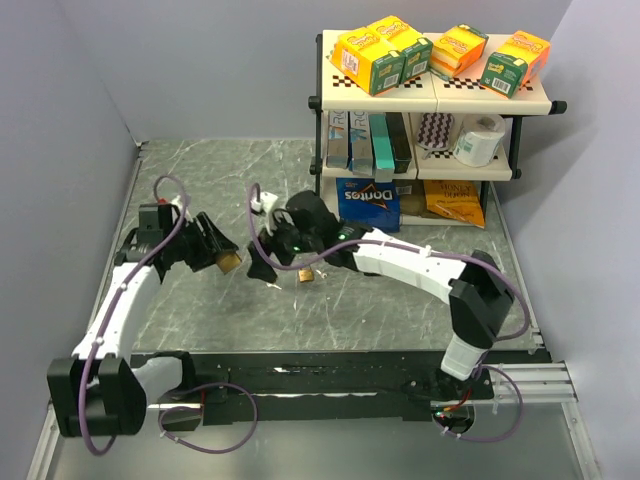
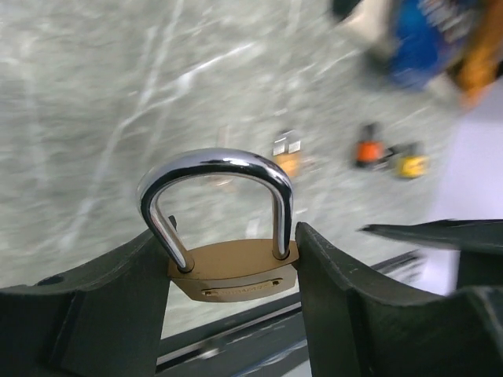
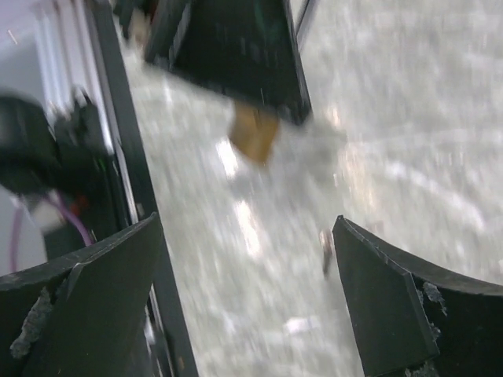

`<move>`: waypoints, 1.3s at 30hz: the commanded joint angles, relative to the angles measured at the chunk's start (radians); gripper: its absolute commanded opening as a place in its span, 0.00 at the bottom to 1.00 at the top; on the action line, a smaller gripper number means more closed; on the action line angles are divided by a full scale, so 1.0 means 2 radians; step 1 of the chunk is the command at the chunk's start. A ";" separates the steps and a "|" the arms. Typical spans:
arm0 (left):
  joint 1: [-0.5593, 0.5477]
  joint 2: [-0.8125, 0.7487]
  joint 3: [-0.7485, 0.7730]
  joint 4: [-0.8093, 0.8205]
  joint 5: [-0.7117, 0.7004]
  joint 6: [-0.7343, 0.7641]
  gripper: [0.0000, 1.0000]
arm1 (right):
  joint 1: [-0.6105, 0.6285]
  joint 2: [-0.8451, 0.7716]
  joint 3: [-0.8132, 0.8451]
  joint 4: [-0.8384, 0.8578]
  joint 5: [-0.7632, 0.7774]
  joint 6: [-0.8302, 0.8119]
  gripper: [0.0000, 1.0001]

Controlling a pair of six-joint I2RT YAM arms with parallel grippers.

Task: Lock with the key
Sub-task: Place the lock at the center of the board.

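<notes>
Left claw (image 1: 222,255): closed on the padlock, one dark finger (image 2: 102,306) pressed to each side of the body.
Padlock (image 2: 233,269): brass body, chrome shackle standing upright with both legs seated in the body. It is held clear of the desk over the left half, about midway between the near and far edges. A line of stamped lettering crosses the body, too blurred to read.
Right claw (image 3: 247,259): wide open, nothing between its fingers. It is held clear of the desk near the middle, just right of the padlock.
Small brass-coloured piece (image 1: 305,274): lying on the desk beside the right claw. It is too small to tell whether it is the key.
Desk (image 1: 200,170): grey marbled top.
Rack (image 1: 530,98): stands at the far right corner.
Top shelf: yellow-and-green cartons (image 1: 378,55), print not legible.
Middle shelf: upright boxes (image 1: 350,140) with lettering beginning "RO", and a paper roll (image 1: 480,138).
Bottom shelf: a blue bag marked "Doritos" (image 1: 368,203) and an orange bag marked "HONEY" (image 1: 453,200).
</notes>
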 commanded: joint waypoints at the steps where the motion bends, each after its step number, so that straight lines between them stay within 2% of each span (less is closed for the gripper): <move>1: -0.030 0.036 0.042 -0.040 -0.038 0.105 0.01 | -0.012 -0.060 -0.048 -0.007 -0.014 -0.054 1.00; 2: -0.037 0.047 0.048 -0.049 -0.059 0.112 0.02 | -0.015 -0.068 -0.054 -0.011 -0.013 -0.057 1.00; 5: -0.053 0.110 0.066 -0.063 -0.064 0.132 0.03 | -0.027 -0.080 -0.073 -0.017 -0.006 -0.060 1.00; 11: -0.103 0.184 0.098 -0.076 -0.111 0.149 0.09 | -0.044 -0.101 -0.102 -0.021 0.006 -0.063 1.00; 16: -0.136 0.231 0.105 -0.079 -0.131 0.151 0.09 | -0.060 -0.116 -0.117 -0.024 0.010 -0.055 1.00; 29: -0.167 0.334 0.138 -0.065 -0.164 0.134 0.12 | -0.083 -0.118 -0.125 -0.025 -0.005 -0.041 1.00; 32: -0.167 0.348 0.144 -0.062 -0.185 0.134 0.18 | -0.087 -0.117 -0.124 -0.025 -0.009 -0.039 1.00; 36: -0.168 0.365 0.157 -0.064 -0.193 0.136 0.39 | -0.091 -0.115 -0.124 -0.025 -0.009 -0.037 1.00; 39: -0.169 0.376 0.160 -0.068 -0.206 0.138 0.50 | -0.096 -0.116 -0.127 -0.024 -0.007 -0.036 1.00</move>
